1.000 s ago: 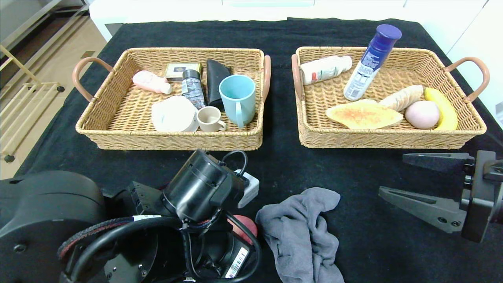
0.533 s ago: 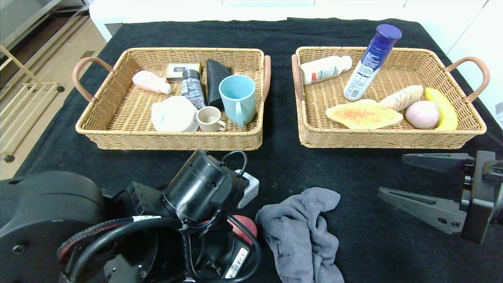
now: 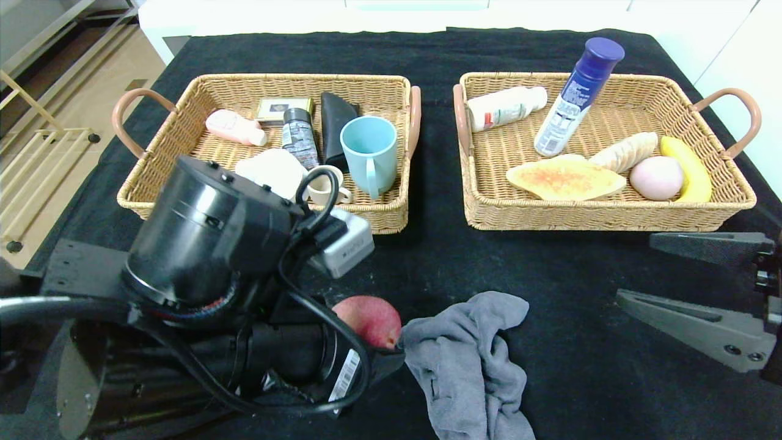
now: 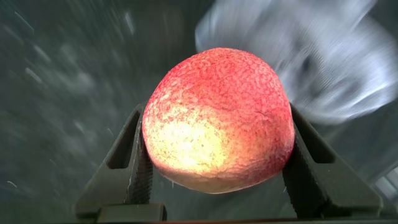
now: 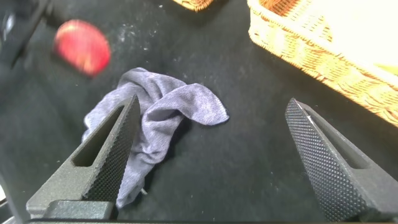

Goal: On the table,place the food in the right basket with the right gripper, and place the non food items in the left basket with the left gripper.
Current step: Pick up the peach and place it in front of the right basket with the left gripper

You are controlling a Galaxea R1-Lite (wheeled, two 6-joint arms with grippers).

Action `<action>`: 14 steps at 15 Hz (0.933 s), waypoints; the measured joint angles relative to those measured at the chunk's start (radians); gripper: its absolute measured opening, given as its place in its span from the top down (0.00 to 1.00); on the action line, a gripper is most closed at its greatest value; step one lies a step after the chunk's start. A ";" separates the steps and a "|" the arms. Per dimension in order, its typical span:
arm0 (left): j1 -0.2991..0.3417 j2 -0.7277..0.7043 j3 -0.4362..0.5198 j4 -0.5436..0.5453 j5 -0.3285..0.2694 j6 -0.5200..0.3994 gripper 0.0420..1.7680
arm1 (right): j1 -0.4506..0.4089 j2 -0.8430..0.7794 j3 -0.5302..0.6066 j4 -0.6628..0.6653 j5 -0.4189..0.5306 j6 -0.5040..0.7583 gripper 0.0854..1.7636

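Now, the scene line by line:
Left tool (image 4: 217, 186): clenched on the red-pink peach (image 4: 217, 121), 1 black finger pressed on each side of the fruit; in the head view it sits over the near-left part of the tabletop (image 3: 550, 275), in front of the left basket.
Peach: held between the left tool's fingers, its red top showing in the head view just beside the grey cloth; whether it rests on the black cover or hangs above it cannot be told.
Right tool (image 5: 211, 155): released, its 2 pointed fingers (image 5: 106, 155) spread wide and holding nothing, over the near-right part of the tabletop, in front of the right basket.
Grey cloth (image 3: 470, 360): crumpled on the tabletop near the front edge, between the 2 tools.
Left basket (image 3: 183, 122): on the far-left half, holding a light-blue mug (image 3: 369, 153), a small cream cup (image 3: 327, 183), a white bowl-like piece (image 3: 272, 171), a dark can (image 3: 299, 137), a pink item (image 3: 235, 127), a small flat box (image 3: 282, 109) and a black pouch (image 3: 337, 119).
Right basket (image 3: 611, 217): on the far-right half, holding a blue-capped spray can (image 3: 577, 95) leaning on the far wall, a white bottle (image 3: 506, 107) on its side, a slice of toast (image 3: 565, 177), a croissant (image 3: 624, 151), a pale pink ball (image 3: 655, 177) and a banana (image 3: 687, 166).
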 joint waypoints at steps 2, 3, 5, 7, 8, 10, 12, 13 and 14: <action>0.013 -0.014 -0.022 -0.086 -0.043 0.009 0.34 | -0.001 -0.019 -0.010 0.009 -0.001 0.000 0.03; 0.016 -0.010 -0.041 -0.104 -0.062 0.010 0.34 | -0.005 -0.024 -0.013 0.010 -0.001 0.000 0.03; 0.019 0.021 -0.113 -0.113 -0.095 0.011 0.34 | -0.012 -0.029 -0.026 0.014 -0.003 0.005 0.03; 0.018 0.077 -0.204 -0.113 -0.120 0.011 0.34 | -0.029 -0.032 -0.039 0.014 -0.004 0.009 0.03; 0.016 0.115 -0.261 -0.113 -0.135 0.011 0.34 | -0.046 -0.038 -0.047 0.014 -0.004 0.009 0.03; 0.005 0.190 -0.362 -0.106 -0.176 0.010 0.34 | -0.063 -0.057 -0.055 0.015 -0.003 0.009 0.03; -0.012 0.263 -0.449 -0.102 -0.218 0.009 0.34 | -0.071 -0.082 -0.058 0.016 -0.003 0.007 0.03; -0.020 0.295 -0.473 -0.102 -0.229 0.009 0.34 | -0.076 -0.094 -0.058 0.016 -0.004 0.007 0.03; -0.027 0.324 -0.491 -0.103 -0.236 0.009 0.34 | -0.079 -0.107 -0.060 0.017 -0.003 0.005 0.03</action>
